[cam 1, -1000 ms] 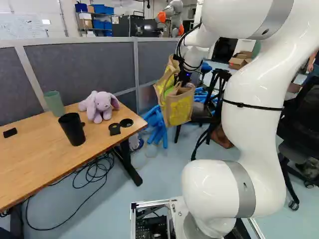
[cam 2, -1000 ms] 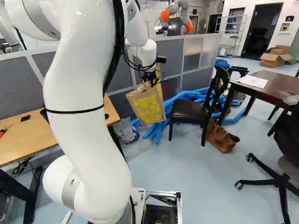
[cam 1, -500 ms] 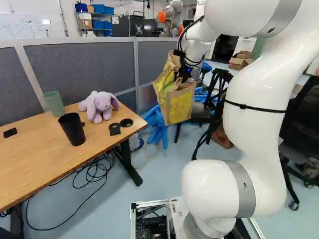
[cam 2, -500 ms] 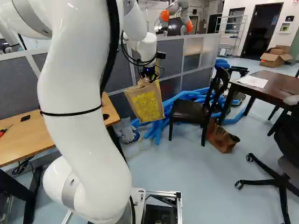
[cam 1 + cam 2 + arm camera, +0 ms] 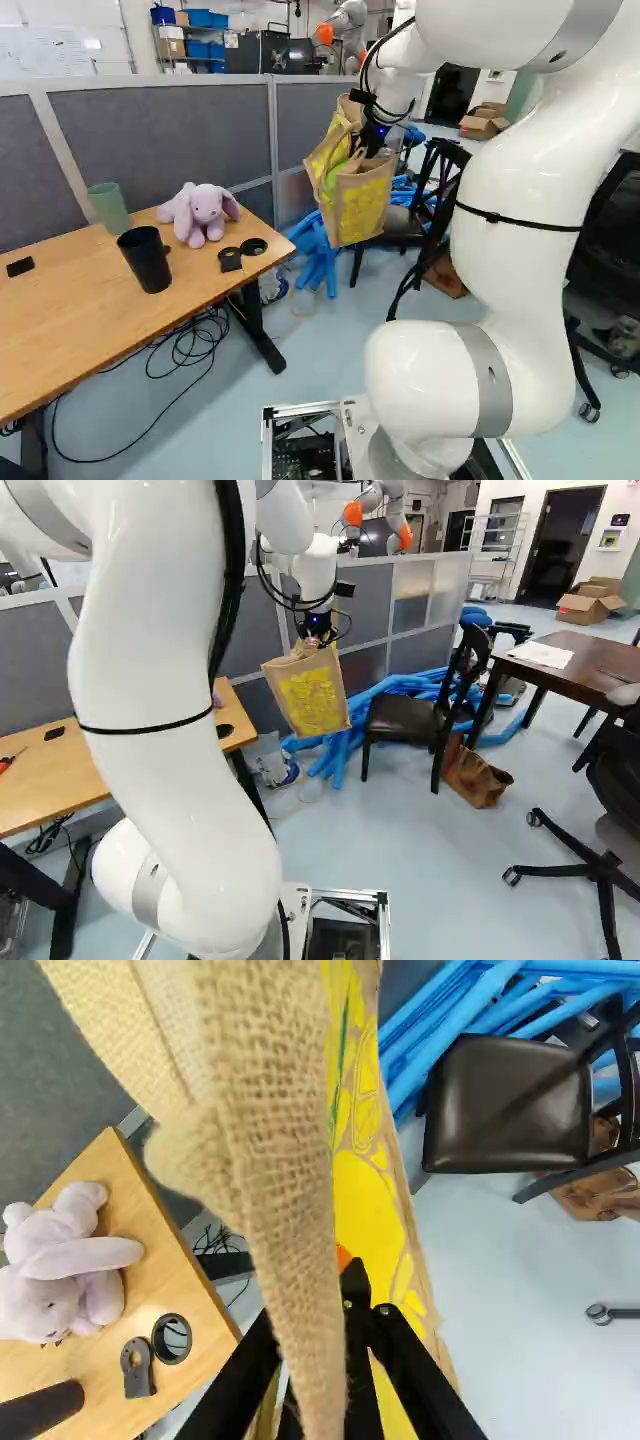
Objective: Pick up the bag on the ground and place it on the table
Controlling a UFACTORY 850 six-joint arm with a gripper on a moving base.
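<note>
- Under the end effector, the tan and yellow bag hangs in the air, its upper part at the fingertips and its body below.
- Clamped on the bag's top, the end effector has its 2 fingers closed around the cloth; a tan handle passes over them in the wrist view.
- Mouth up, the bag has its long axis mostly vertical; in the right base view it leans, its bottom farther right than its top.
- Its yellow printed face shows in both base views; a green item shows at the mouth.
- Off the worktop, the bag hangs beyond the end nearest the purple plush toy.
- In the right base view, it appears between the worktop and the black chair.
</note>
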